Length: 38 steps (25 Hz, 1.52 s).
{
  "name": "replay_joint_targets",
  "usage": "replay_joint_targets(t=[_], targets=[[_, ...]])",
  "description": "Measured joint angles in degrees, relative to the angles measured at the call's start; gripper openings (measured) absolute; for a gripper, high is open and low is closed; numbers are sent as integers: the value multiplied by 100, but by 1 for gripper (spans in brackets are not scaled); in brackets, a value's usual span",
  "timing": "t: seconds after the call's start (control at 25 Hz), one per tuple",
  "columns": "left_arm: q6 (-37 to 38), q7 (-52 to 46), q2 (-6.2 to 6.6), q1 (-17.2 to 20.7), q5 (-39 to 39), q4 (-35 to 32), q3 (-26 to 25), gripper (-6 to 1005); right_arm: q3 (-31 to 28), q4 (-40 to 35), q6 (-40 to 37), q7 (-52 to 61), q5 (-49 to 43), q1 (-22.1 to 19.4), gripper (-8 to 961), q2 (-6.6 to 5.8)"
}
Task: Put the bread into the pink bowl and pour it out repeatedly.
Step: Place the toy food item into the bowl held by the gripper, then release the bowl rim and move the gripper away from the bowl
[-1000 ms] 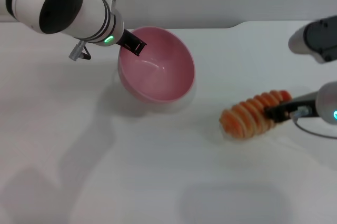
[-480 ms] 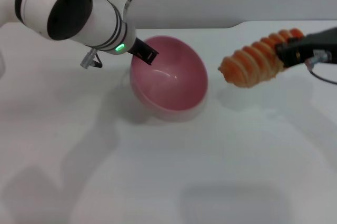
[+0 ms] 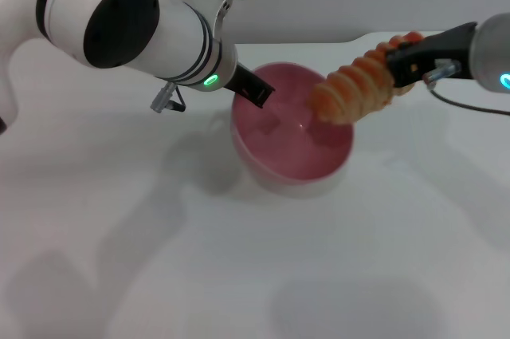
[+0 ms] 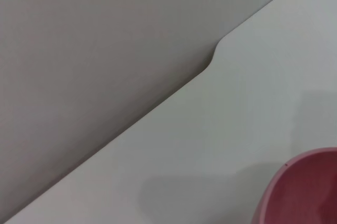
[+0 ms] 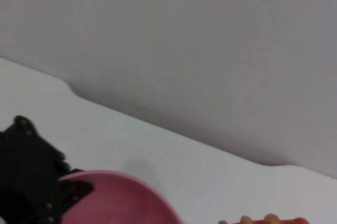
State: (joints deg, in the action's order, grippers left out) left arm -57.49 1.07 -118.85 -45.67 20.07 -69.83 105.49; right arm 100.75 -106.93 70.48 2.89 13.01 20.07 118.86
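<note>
The white worktop (image 3: 239,259) carries the bowl (image 3: 291,155) near its far edge. The left gripper (image 3: 255,93) pinches the bowl's left rim. The right gripper (image 3: 398,64) clamps the far end of the bread (image 3: 351,92), held tilted above the bowl's right rim, low end over the inside.

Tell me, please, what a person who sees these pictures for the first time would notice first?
The bread, orange-brown with pale ridges, catches the eye first: the right hand holds it by one end in the air, and its free end dips over the pink bowl at the middle of the white table. Next comes the big white left arm, whose left hand grips the bowl's rim on the robot's left side.
</note>
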Motion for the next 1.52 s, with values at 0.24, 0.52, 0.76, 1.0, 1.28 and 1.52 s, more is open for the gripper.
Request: replay_joint_targets(t=[0.24,0.52,0.76,1.0,1.28,1.52], targets=[[59,4,2,-2,172,-24,5,143,105,500,-361,-19,234,205,109,-3],[169,46,3,-17,289,-24,11,144,271,1039,-702,-164,387,509,45,3],[275,50,2,-28,331,30,14,144,619,1177,-1114,-330,430,604,90,16],[335,51,2,-44,335,120,-10,145,651,975,-1247,-326,462,563,279,24],[454,48,4,-134,335,390,-89,146,764,573,-1280,-228,478,538,467,23],[488,10,13,-129,469,457,-101,146,773,-156,-2508,-291,-632,-228,601,13]])
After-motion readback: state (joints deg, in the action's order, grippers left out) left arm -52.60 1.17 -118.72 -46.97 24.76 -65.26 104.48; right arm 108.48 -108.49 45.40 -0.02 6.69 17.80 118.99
